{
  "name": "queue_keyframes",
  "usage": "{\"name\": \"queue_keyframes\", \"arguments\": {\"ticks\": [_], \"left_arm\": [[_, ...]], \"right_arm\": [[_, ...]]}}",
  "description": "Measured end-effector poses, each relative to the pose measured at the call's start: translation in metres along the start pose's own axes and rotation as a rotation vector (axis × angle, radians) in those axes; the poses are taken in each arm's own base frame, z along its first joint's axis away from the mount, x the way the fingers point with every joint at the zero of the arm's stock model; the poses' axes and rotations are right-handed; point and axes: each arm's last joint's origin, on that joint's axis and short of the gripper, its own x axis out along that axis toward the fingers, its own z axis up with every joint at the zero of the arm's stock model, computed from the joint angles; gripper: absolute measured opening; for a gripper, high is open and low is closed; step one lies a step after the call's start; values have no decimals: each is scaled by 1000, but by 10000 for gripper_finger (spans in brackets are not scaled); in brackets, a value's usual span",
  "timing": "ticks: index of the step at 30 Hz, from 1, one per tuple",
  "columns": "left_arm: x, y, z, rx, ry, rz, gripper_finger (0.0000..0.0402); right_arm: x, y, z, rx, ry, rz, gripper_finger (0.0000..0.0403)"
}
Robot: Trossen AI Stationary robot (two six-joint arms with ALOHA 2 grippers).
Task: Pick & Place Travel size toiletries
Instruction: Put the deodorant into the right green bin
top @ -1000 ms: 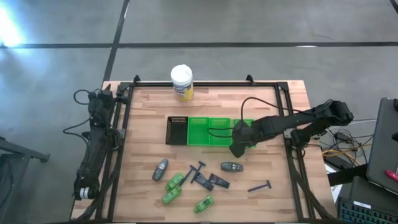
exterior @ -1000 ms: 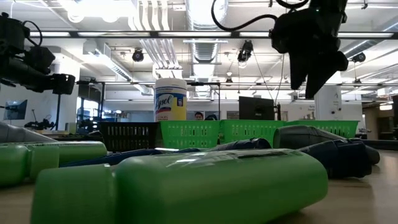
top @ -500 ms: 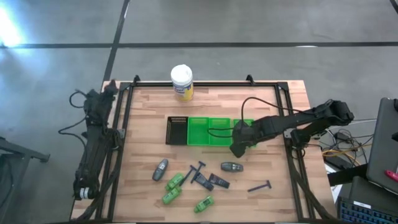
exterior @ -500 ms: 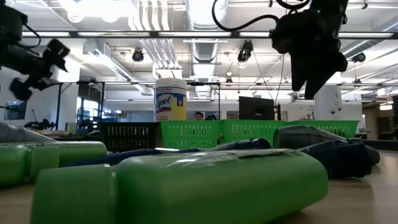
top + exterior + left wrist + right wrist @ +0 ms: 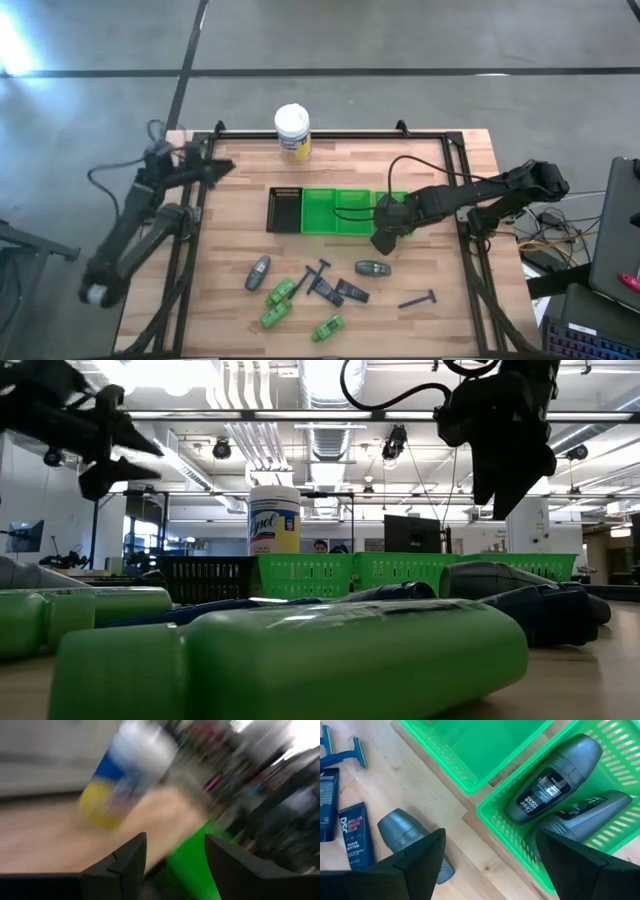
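Several toiletries lie loose on the wooden table near its front: green bottles (image 5: 279,293), blue razors (image 5: 317,272), dark packets (image 5: 351,291) and grey tubes (image 5: 259,270). One grey tube (image 5: 413,838) lies just in front of the green bin (image 5: 340,213). Two more grey tubes (image 5: 552,779) lie in the bin's right compartment. My right gripper (image 5: 490,840) hovers open and empty over the bin's near right edge (image 5: 383,238). My left gripper (image 5: 222,166) is open in the air over the table's far left corner, blurred in its wrist view (image 5: 175,845).
A black bin (image 5: 284,208) adjoins the green bin's left end. A yellow jar with a white lid (image 5: 292,133) stands at the far edge. A black frame rail (image 5: 330,134) runs round the table. Bare wood shows on the left and right sides.
My left arm has risen from its folded rest along the table's left edge and swung to the right from the table's far left corner, its gripper now pointing inward over the wood. My right gripper has kept its place over the bin. No toiletry has moved.
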Motion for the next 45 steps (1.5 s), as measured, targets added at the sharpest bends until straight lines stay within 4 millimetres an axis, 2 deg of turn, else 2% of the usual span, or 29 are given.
{"name": "queue_keyframes", "arguments": {"ticks": [5, 9, 13, 17, 20, 22, 24, 28, 32, 37, 45], "left_arm": [[12, -34, -7, 30, 359, 58, 204], [21, -69, -23, -30, 512, 67, 204], [26, -105, -54, -43, 588, -49, 204], [21, -134, -86, -56, 528, -153, 204], [14, -143, -95, -5, 450, -147, 204], [12, -140, -98, 0, 450, -57, 204], [12, -137, -98, -16, 494, 33, 204], [13, -145, -99, -2, 653, 154, 204], [28, -165, -113, 42, 803, 249, 203], [55, -183, -136, 14, 893, 390, 212], [77, -197, -163, -13, 1120, 466, 294]], "right_arm": [[0, 0, 0, -32, 0, 0, 292], [0, 0, 0, -69, 0, 0, 278], [0, 0, 0, -93, 0, 0, 266], [0, 1, -1, -115, 15, 13, 257], [0, 1, -2, -140, 27, 24, 252], [0, 2, -3, -161, 29, 26, 250], [0, 3, -4, -187, 30, 28, 248], [-1, 4, -6, -208, 31, 28, 248], [-1, 4, -6, -220, 32, 28, 260], [1, 3, -7, -225, 29, 18, 278], [5, 0, -9, -248, 40, 2, 311]]}}
